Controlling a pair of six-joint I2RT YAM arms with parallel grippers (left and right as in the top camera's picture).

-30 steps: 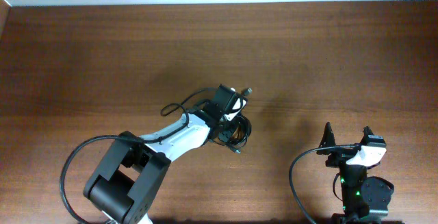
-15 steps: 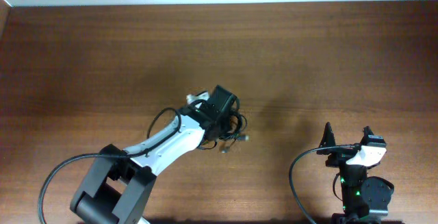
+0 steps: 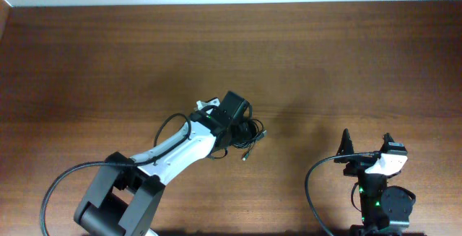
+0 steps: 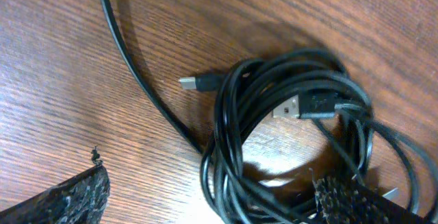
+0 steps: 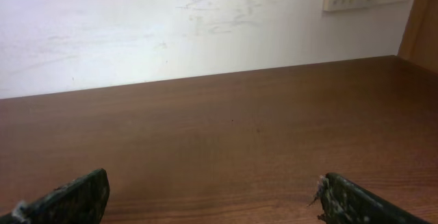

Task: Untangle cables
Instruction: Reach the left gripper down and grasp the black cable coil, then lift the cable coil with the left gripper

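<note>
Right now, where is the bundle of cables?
In the overhead view the cables lie coiled near the middle of the table, at the left gripper; its open fingers straddle part of the coil.

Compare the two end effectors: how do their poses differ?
The left end effector points down over the bundle of thin black cables; the right end effector looks across the brown wooden table at a white wall. The left is above the table's middle; the right sits by its near edge. Both are open.

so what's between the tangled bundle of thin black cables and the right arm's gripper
Nothing. In the overhead view only bare brown wooden table separates the cable bundle from the open right gripper.
</note>
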